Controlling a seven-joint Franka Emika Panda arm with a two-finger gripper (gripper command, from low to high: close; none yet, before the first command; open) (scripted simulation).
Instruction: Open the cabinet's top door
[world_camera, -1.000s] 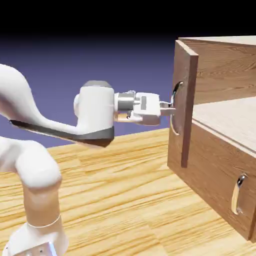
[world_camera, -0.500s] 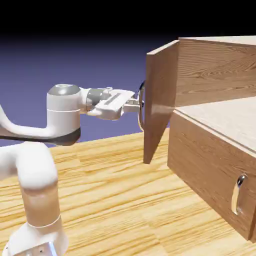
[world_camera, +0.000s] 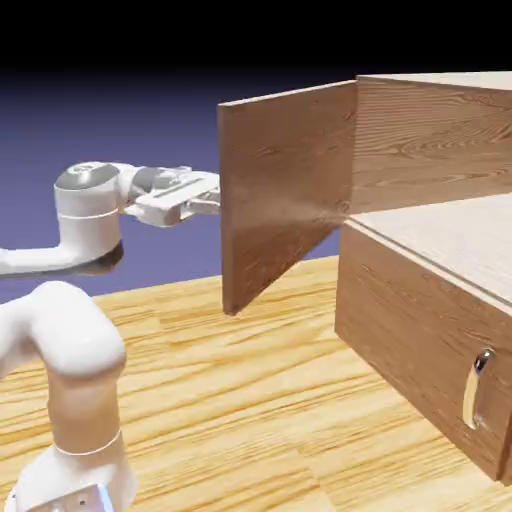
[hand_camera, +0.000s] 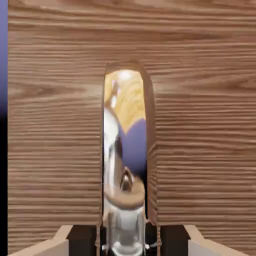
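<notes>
With the top door (world_camera: 285, 190) swung wide across the centre of the exterior view and the gripper (world_camera: 205, 200) at centre left clamped shut on its silver handle (hand_camera: 122, 165), further pulling risks the fingers slipping off that curved bar.

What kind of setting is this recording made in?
Most likely a rendered simulation, not a real room: a wood-grain cabinet stands on a plank-pattern table before a plain blue-violet backdrop with nothing else around. A white arm's claw is closed on the top door's silver handle.
</notes>
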